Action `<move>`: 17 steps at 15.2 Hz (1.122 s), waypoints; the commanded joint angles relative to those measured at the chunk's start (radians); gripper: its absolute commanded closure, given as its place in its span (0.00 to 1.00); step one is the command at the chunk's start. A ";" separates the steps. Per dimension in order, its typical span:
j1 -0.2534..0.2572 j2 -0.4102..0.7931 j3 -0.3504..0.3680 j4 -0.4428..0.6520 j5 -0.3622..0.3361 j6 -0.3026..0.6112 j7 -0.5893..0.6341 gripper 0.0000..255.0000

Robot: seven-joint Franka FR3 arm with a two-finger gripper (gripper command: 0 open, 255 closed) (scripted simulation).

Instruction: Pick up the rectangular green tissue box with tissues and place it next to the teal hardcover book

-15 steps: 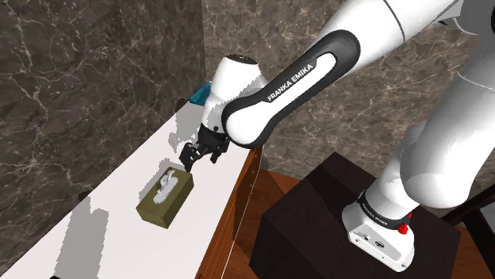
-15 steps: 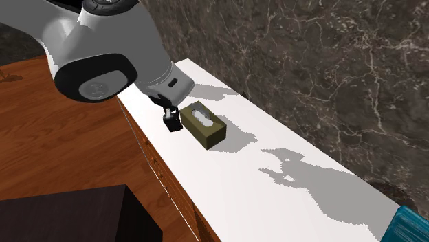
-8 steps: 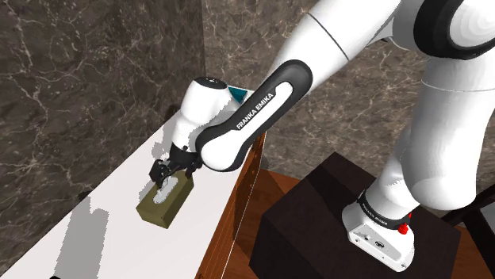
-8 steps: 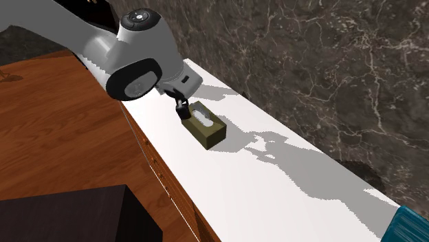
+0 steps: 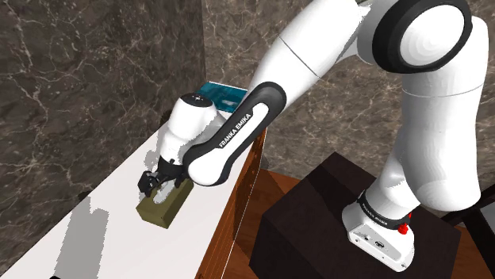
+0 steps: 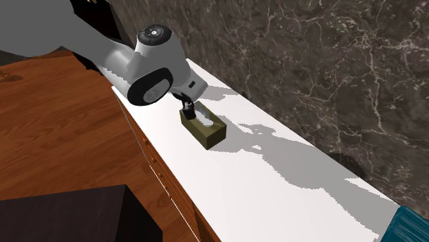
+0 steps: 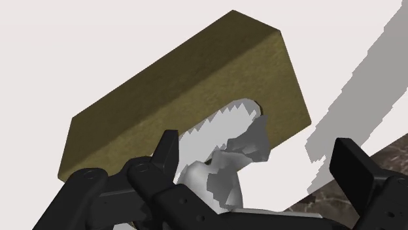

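1. The tissue box point(image 5: 164, 206), a rectangular olive-green block with a matte surface, is seen lying flat on the smooth white counter point(image 5: 119, 189).
2. Crumpled white tissue point(image 7: 229, 160) is shown at its jagged slot.
3. The black gripper point(image 7: 258, 160) is spread wide over the box's top.

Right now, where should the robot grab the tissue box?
Probably by its two long sides, coming straight down from above. The tissue box lies flat on the counter and is long and narrow, so the open gripper can likely span its short width. The tissue sticks up from the top's middle, so it is better to straddle it than squash it.
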 commanded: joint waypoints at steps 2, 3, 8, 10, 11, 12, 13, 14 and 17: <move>0.015 0.038 -0.013 0.023 -0.009 0.016 0.006 0.00; 0.015 0.038 -0.013 0.023 -0.009 0.016 0.006 0.00; 0.015 0.038 -0.013 0.023 -0.009 0.016 0.006 0.00; 0.015 0.037 -0.013 0.023 -0.009 0.016 0.006 1.00; 0.015 0.037 -0.013 0.023 -0.009 0.016 0.006 1.00; 0.015 0.037 -0.013 0.023 -0.009 0.016 0.006 1.00; 0.015 0.038 -0.013 0.023 -0.009 0.016 0.006 1.00; 0.014 0.038 -0.012 0.022 -0.009 0.017 0.005 1.00; 0.020 0.038 -0.015 0.024 -0.010 0.017 0.010 1.00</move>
